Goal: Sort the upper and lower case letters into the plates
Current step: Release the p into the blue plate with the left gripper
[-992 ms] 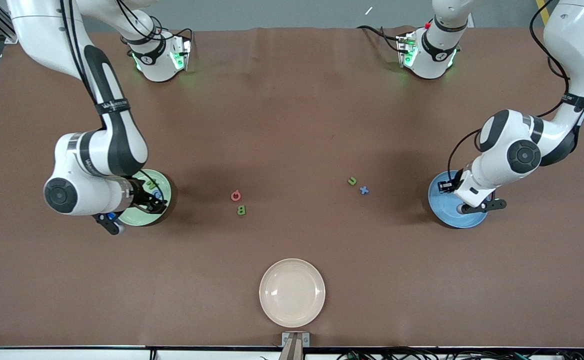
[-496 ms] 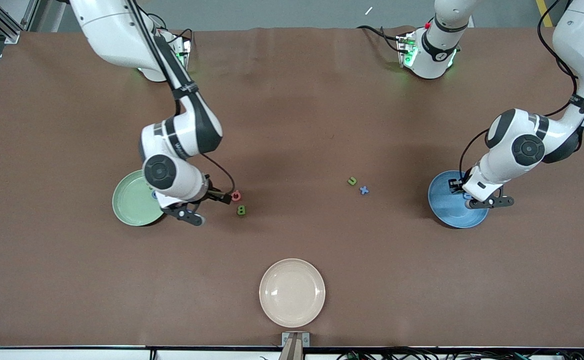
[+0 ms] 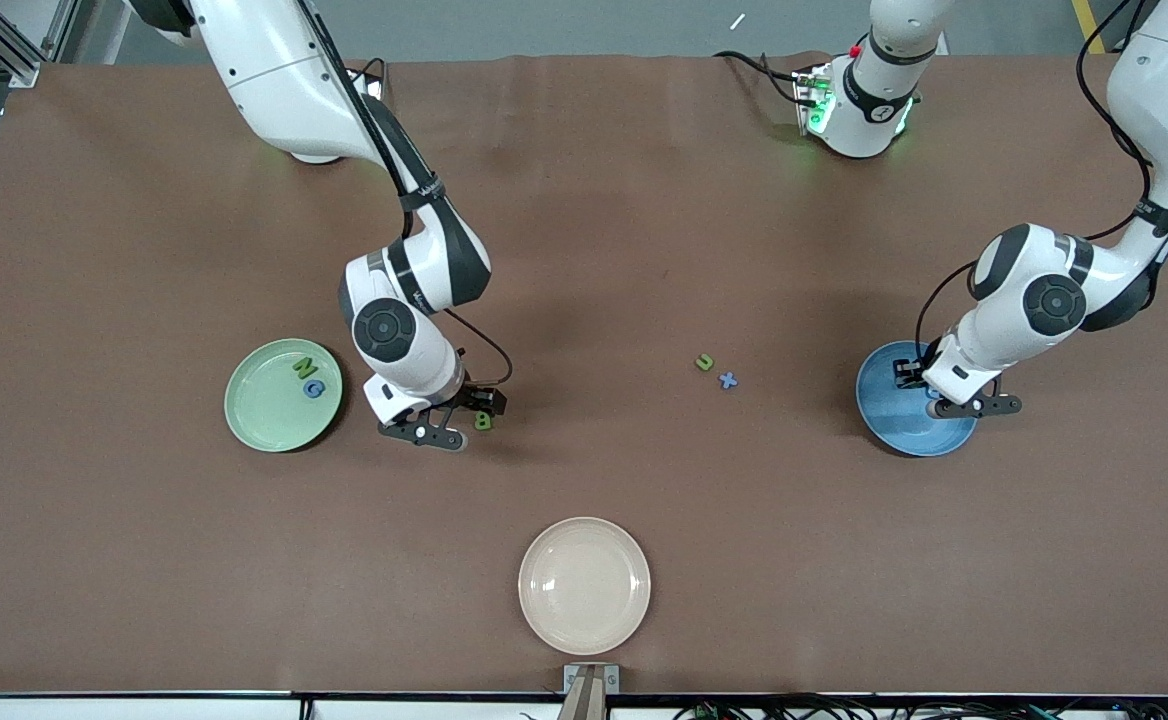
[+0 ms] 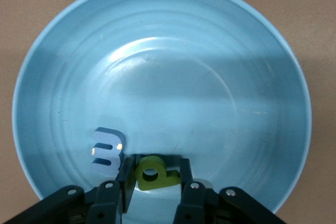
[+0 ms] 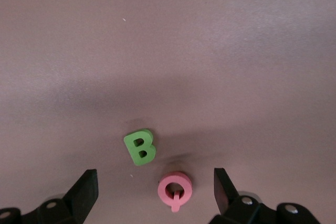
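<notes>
Front view: two white arms work over a brown desk [image 3: 584, 250]. The right tool [image 3: 464, 415] hangs low over the desk's middle, directly above a green B [image 3: 483, 421]; its fingers stand wide apart with nothing between them. The pale green plate [image 3: 264, 410], toward the right arm's end, carries a green N [image 3: 304, 367] and a blue G [image 3: 315, 389]. The left tool [image 3: 929, 395] hovers over the blue plate [image 3: 904, 430] at the left arm's end. A green letter [image 3: 705, 362] and a blue x [image 3: 728, 380] lie on the bare desk between the two arms, just beside each other. A cream-white plate [image 3: 584, 585] sits nearest the camera.

Left wrist view: the left tool [image 4: 152, 179] is clamped on a yellow-green letter [image 4: 153, 172] just above the blue plate's [image 4: 210, 77] floor; a blue letter [image 4: 106, 150] lies in the plate beside it.

Right wrist view: the right tool's fingers [image 5: 86, 190] spread wide on either side of a pink Q [image 5: 176, 189] and the green B [image 5: 139, 147], which lie close together on the desk.
</notes>
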Available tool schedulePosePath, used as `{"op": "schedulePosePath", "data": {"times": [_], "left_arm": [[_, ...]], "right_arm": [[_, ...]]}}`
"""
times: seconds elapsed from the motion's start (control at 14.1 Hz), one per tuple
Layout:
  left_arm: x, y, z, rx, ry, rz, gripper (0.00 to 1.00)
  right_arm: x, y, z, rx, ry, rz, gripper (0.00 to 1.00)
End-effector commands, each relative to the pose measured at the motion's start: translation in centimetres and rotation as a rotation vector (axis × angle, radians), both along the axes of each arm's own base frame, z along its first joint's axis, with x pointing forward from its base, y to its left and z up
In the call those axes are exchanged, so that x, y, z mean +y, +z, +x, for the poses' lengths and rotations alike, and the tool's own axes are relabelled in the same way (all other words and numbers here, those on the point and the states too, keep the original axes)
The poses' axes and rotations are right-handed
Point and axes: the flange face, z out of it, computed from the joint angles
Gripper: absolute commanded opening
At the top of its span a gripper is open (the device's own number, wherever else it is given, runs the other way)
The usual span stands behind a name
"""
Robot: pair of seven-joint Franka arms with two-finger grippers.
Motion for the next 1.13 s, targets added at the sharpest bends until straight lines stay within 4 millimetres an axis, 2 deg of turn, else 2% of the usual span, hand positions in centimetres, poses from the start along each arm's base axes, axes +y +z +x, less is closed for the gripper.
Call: {"op": "schedulePosePath", "data": {"times": [0.0,0.21,0.35,0.5,0.57,0.64,0.71,0.78,1.06], "left_arm": [[-0.2,0.2,0.1,-0.018,-0.009,0.005,0.23],[-0.1,0.2,0.2,-0.015,0.002,0.008,0.41],[-0.2,0.6,0.2,-0.014,0.008,0.02,0.6],[-0.5,1.1,0.1,-0.002,0.01,0.041,0.77],[-1.1,2.0,0.2,-0.003,0.006,0.059,0.83],[-2.2,2.9,0.2,-0.011,0.008,0.066,0.89],[-3.4,4.2,0.3,-0.023,0.021,0.083,0.9],[-5.7,5.4,0.3,-0.031,0.034,0.085,0.99],[-13.3,9.8,1.0,-0.055,0.11,0.036,1.0]], "right_arm": [[0.7,-0.4,-0.2,-0.028,0.044,-0.002,0.88],[1.6,-2.2,-0.5,-0.063,0.055,0.001,0.83],[1.9,-2.5,-0.7,-0.064,0.062,-0.001,0.81],[1.9,-2.8,-0.7,-0.064,0.063,-0.004,0.72],[2.0,-2.7,-0.7,-0.071,0.064,-0.001,0.67],[2.1,-2.9,-0.8,-0.068,0.066,-0.003,0.63],[2.0,-3.0,-0.8,-0.067,0.067,-0.004,0.6],[2.0,-3.1,-0.8,-0.066,0.066,-0.004,0.58],[2.1,-3.5,-0.9,-0.063,0.057,-0.006,0.56]]}}
